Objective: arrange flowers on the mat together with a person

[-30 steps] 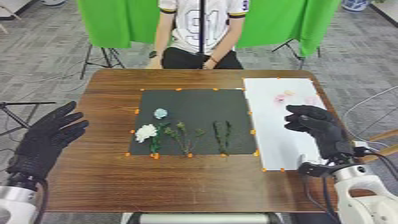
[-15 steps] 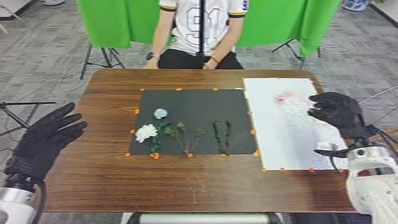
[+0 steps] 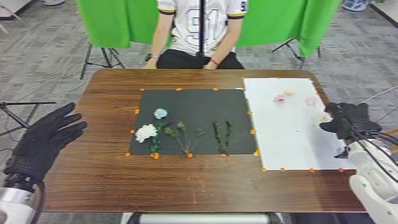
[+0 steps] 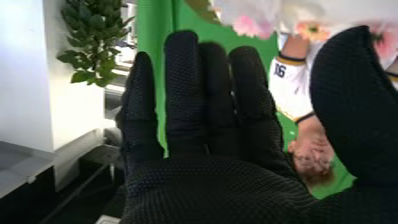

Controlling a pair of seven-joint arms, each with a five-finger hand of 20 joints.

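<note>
Left hand: black fabric glove point(image 3: 44, 142), fingers straight and slightly spread, thumb apart, by the left edge of the brown wooden table point(image 3: 98, 175).
White flower: ruffled, rounded head point(image 3: 145, 132) near the mat's left edge; a dark green leafy stem point(image 3: 155, 146) lies just beside it.
Blue flower: small, pale, roundish head point(image 3: 161, 113), farther up the mat than the white one.
Sprigs: thin, branching green stalks with small buds point(image 3: 183, 131), fanned toward the far side.
Mat: dark, flat square point(image 3: 191, 105) with orange tabs along its edges, bearing all these pieces.
Narrow stems: two slim green pieces point(image 3: 222, 137), nearly parallel, near the mat's right edge.
White sheet: long, smooth rectangle point(image 3: 284, 135) beside the mat. Toward its far end lie a pink flower point(image 3: 280, 99), a yellow-orange flower point(image 3: 289, 93) and a pale pink flower point(image 3: 310, 101).
Right hand: black glove point(image 3: 349, 120) at the sheet's right edge; whether it touches the sheet, I cannot tell. Its four fingers stand straight and close together, the thumb wide apart, the palm empty.
Right wrist view: the glove's textured weave, pink and orange blooms beyond the thumb, green cloth point(image 4: 160, 22) and a glossy, leafy plant point(image 4: 87, 37).
</note>
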